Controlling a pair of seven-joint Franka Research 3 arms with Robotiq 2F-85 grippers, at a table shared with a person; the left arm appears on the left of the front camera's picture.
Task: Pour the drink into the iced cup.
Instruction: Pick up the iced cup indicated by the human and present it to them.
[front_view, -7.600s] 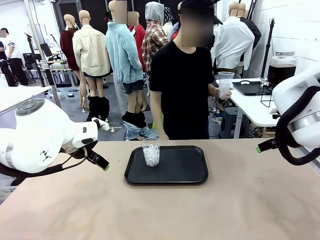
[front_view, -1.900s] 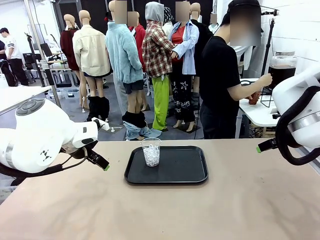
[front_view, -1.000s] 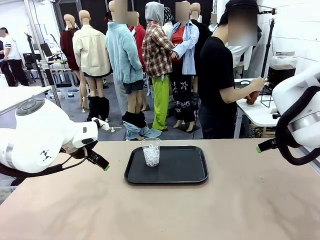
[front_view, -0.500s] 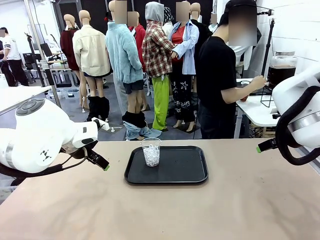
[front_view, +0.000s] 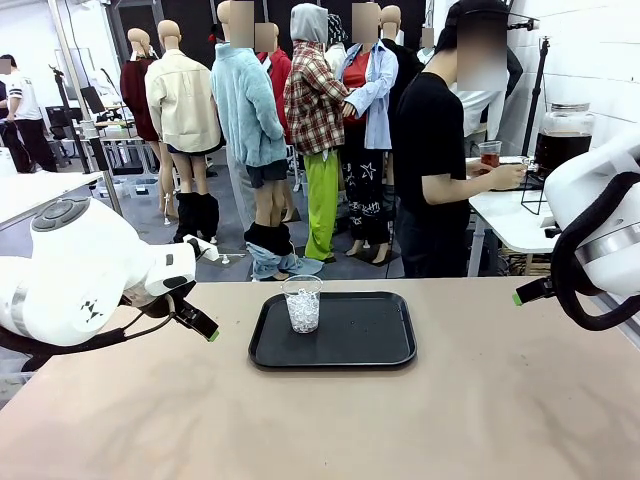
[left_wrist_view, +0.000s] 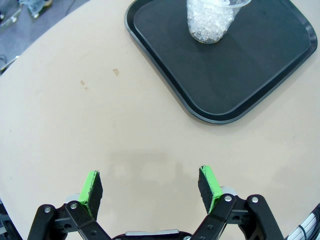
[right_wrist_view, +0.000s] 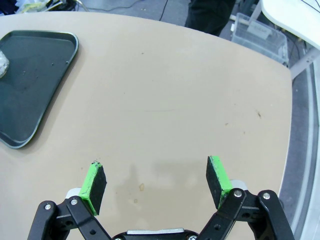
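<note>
**A:** Front view: where's your drink (front_view: 490, 156)?
**B:** Upper right, one cupful in the person's hand (front_view: 507, 177), off your desk (front_view: 480, 400). One iced cup (front_view: 302, 303) stands upright on one tray (front_view: 365, 345), centre.
**A:** Left wrist view?
**B:** Your left jaws are released and empty. The cup is at the top, right of centre, so this arm is nearer.
**A:** Right wrist view?
**B:** Your right jaws are released too. The tray is far left, and the sliver at the edge is probably the cup.

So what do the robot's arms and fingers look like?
Both arms are fat, round and shiny white. The left arm has a grey cap on top, and a thick black cable loops around the right arm. Each arm ends in two jointed black fingers with small silver bolts, tipped with bright green pads.
</note>
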